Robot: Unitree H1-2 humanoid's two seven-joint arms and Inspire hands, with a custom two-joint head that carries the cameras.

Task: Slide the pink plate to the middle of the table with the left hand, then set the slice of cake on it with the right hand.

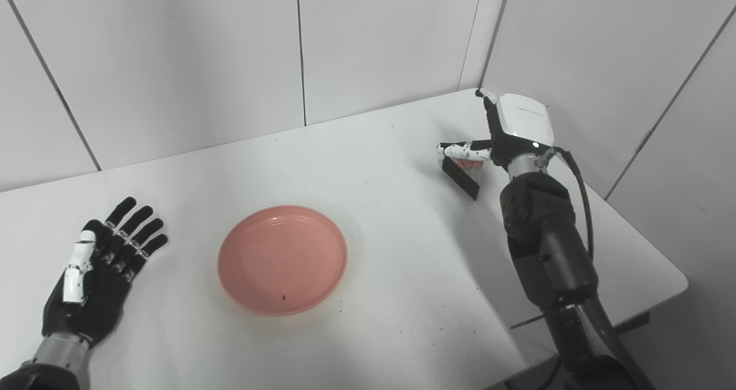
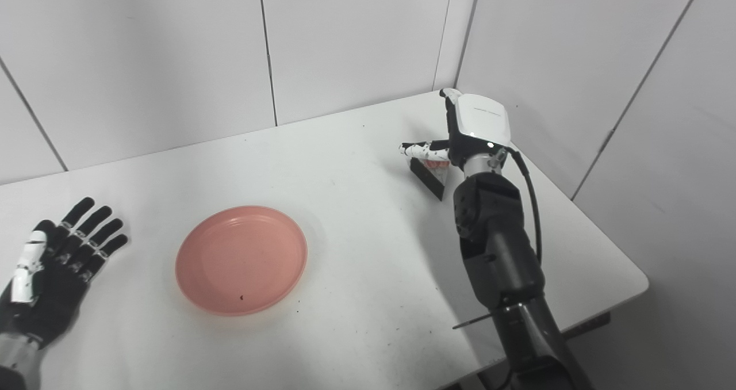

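White panelled walls closed in the white worktop. At centre lay the pink plate, empty. The left robot hand rested flat, fingers spread, holding nothing, at lower left. At upper right, the right robot hand reached over the cake slice; whether it gripped was unclear. A weak grasp could push the slice off the near edge.

White table, rounded near-right corner, a few small dark specks on the surface (mostly toward the front edge). Pale panelled walls behind and to the right, thin dark seams between panels.
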